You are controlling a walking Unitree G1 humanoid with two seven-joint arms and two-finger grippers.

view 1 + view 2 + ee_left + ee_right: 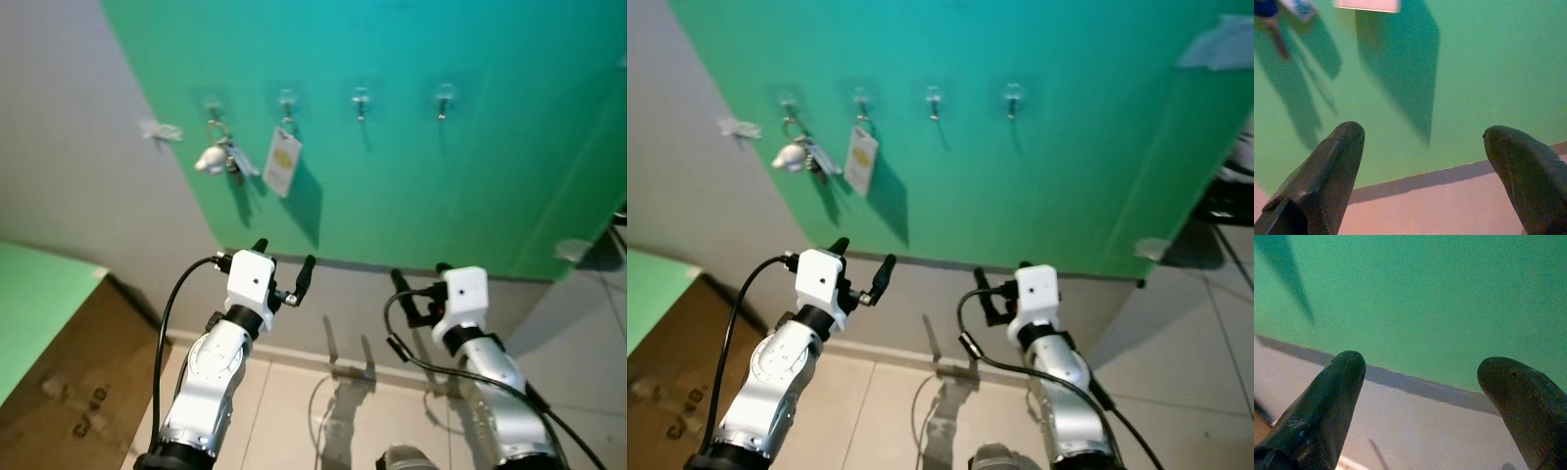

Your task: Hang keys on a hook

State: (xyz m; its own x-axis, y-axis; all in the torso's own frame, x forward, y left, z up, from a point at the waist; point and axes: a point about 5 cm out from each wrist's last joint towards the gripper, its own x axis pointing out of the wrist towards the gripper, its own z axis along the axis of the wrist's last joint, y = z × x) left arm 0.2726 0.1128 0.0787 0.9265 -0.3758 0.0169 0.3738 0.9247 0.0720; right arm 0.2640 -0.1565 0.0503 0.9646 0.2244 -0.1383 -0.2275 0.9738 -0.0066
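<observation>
Hanging from the leftmost hook (213, 106) on the green wall (470, 176), the keys (223, 155) (with a white charm) sit beside a tag (282, 162) on the second hook (287, 101). Two more hooks stand bare. Below, the left gripper (282, 259) and right gripper (419, 277) point at the wall, both spread and holding nothing.

Green wall (470, 176): four hooks (361, 100), keys (223, 155) and tag (282, 162) hanging.
</observation>
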